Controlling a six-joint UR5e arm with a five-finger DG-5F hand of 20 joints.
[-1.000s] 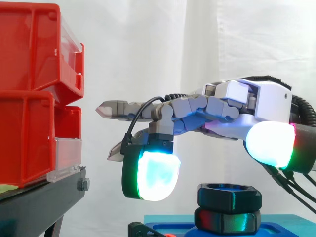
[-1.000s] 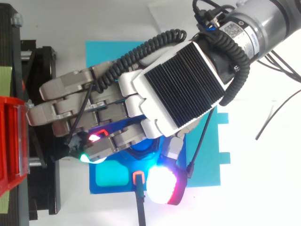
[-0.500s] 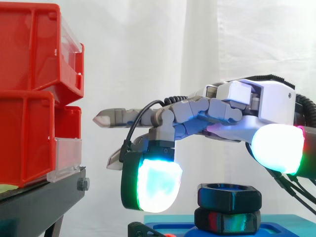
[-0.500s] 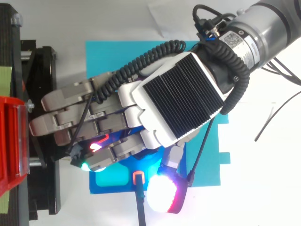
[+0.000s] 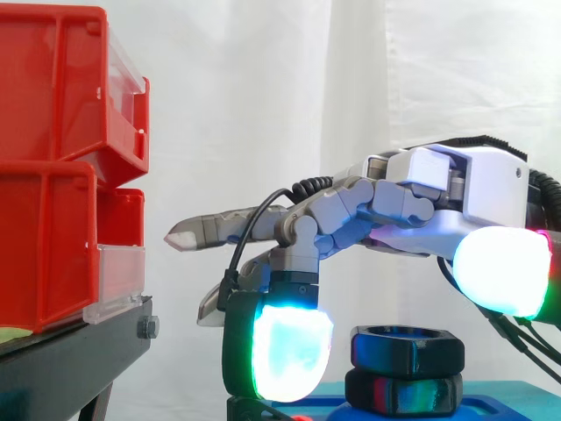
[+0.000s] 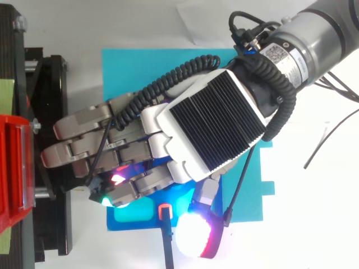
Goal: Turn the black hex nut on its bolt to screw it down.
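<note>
While the hand (image 5: 456, 197) hovers spread, gripping nothing, the black hex nut (image 5: 408, 346) sits above the blue base (image 5: 495, 409), just below the palm, between a down-bent glowing fingertip (image 5: 289, 351) and the thumb's pad (image 5: 495, 272), touching neither from where I stand.

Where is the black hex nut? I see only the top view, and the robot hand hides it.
Observer: In the side view the black hex nut sits below the robot hand, stacked on a second black hex piece.
Operator: Is the robot hand gripping it?
Observer: No. A glowing fingertip hangs beside the nut on the view's left and the thumb pad is higher on the right; neither touches it.
</note>
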